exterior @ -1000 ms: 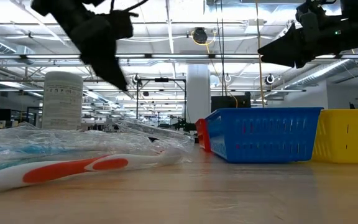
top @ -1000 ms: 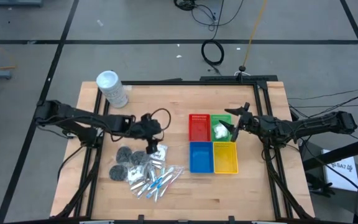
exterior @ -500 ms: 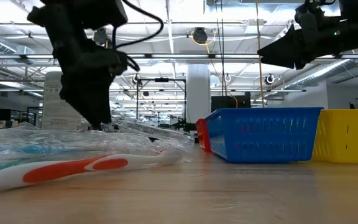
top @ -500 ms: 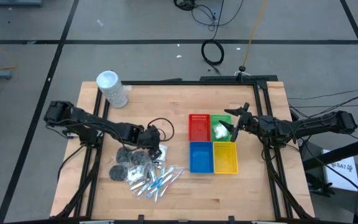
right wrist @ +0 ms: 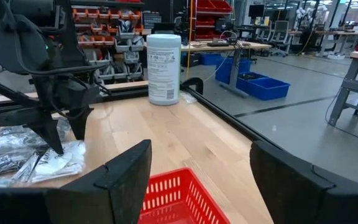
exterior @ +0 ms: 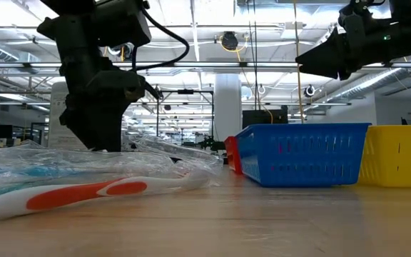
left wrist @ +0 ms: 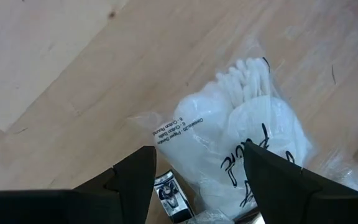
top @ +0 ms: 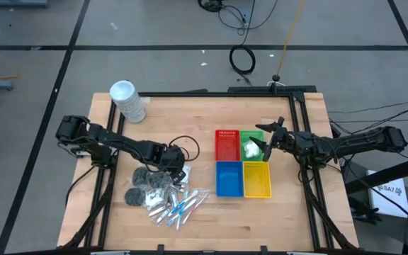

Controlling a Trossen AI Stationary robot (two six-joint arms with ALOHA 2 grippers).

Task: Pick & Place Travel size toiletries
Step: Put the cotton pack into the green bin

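A pile of travel toiletries lies on the table's left half: a white packet in clear wrap (top: 183,172) (left wrist: 241,143), dark grey round bundles (top: 139,176) and clear-wrapped blue-and-white sticks (top: 179,207). My left gripper (top: 173,165) (left wrist: 197,186) (exterior: 104,141) is open and low over the pile, with its fingers on either side of the white packet's end. My right gripper (top: 268,146) (right wrist: 201,171) hangs open above the green tray (top: 253,134), which holds a white packet (top: 250,150). My left gripper comes at the white packet's end (left wrist: 191,134) from above, pointing down, its open fingers (left wrist: 135,177) standing on either side of it. The packet lies flat on the table. Whether the fingers touch it, I cannot tell.
Red (top: 226,144), blue (top: 229,178) and yellow (top: 256,178) trays stand with the green one at the table's middle right. A tall white tub (top: 128,100) stands at the far left corner. A wrapped orange-and-white toothbrush (exterior: 84,194) lies nearest the low camera.
My left gripper has come down from well above the pile and a little toward the table's near edge, and now stands low over the white packet, still open. The pile has not moved.
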